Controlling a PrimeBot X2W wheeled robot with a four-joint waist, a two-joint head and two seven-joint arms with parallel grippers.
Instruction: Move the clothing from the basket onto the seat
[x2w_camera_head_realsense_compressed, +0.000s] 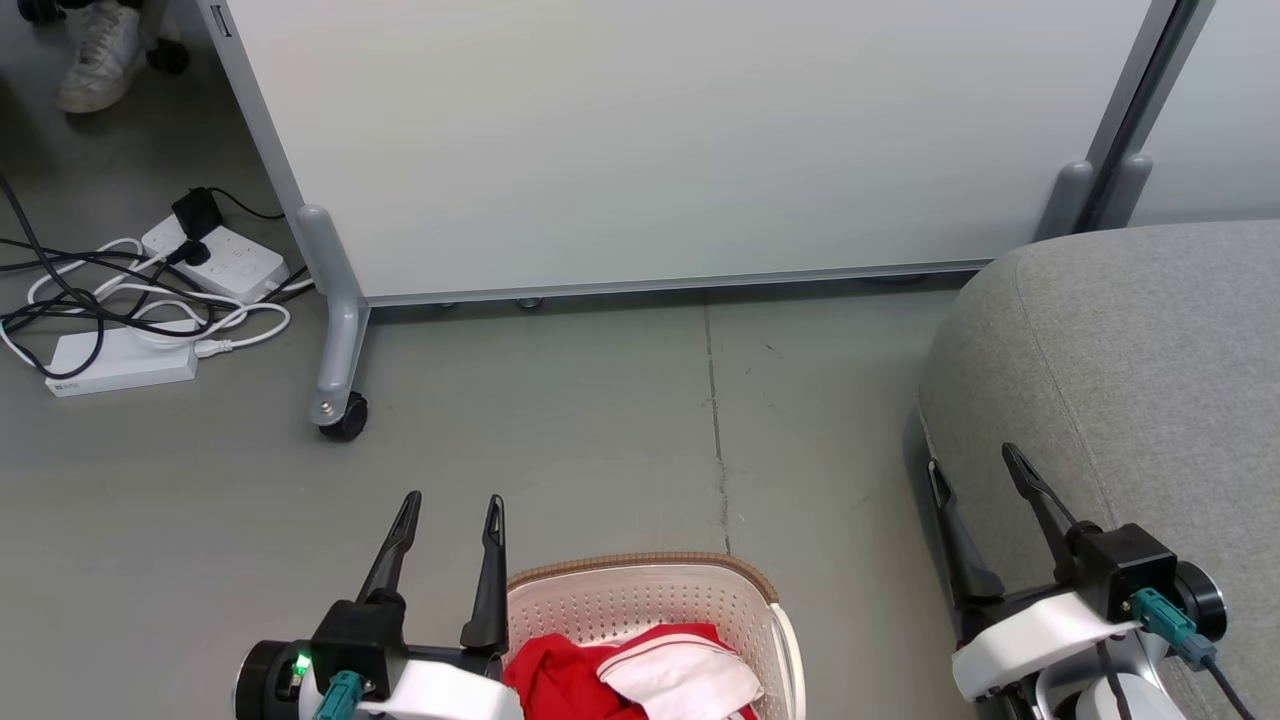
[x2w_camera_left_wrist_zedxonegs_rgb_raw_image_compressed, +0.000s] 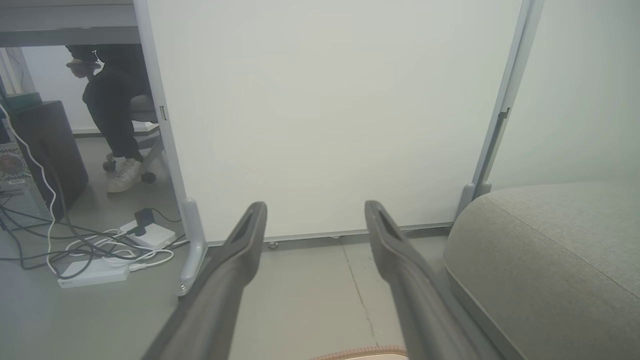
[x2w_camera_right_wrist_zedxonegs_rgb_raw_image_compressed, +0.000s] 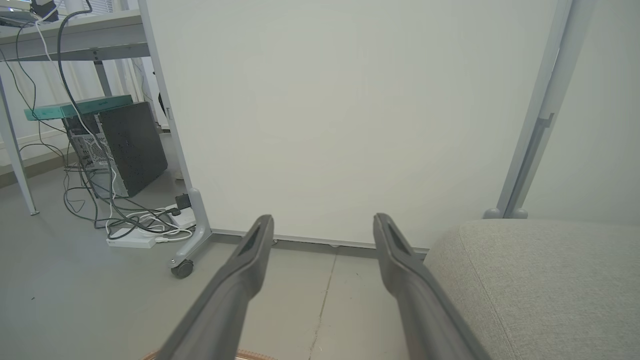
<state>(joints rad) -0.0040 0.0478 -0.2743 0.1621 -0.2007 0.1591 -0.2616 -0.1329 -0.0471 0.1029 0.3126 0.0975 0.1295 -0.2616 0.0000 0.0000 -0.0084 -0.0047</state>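
**ops:** gripper status?

**bot:** my left gripper (x2w_camera_head_realsense_compressed: 453, 497) has its fingers spread wide with nothing between them. my right gripper (x2w_camera_head_realsense_compressed: 970, 457) is the same, spread and empty

**ops:** where's the load?

**bot:** the clothing (x2w_camera_head_realsense_compressed: 640, 675) is in the basket (x2w_camera_head_realsense_compressed: 650, 600), just right of my left gripper and back from its fingertips. red piece (x2w_camera_head_realsense_compressed: 555, 680) is nearer my left wrist. red-and-white piece (x2w_camera_head_realsense_compressed: 690, 680) lies partly over it, on the side toward my right gripper. my left gripper's inner side is close beside the basket's brown rim, can't tell if it touches

**ops:** and the target?

**bot:** the seat (x2w_camera_head_realsense_compressed: 1150, 350) is beneath and beyond my right gripper, running off to its right. in head view one finger of that gripper lies over the grey cushion edge. no garment on the part of the cushion I can see

**ops:** progress?

**bot:** I'd call it nothing done. both garments are in the basket, none lifted, none on the seat. left to do: two picks, two carries over the floor (x2w_camera_head_realsense_compressed: 600, 450) between basket and seat, two drops
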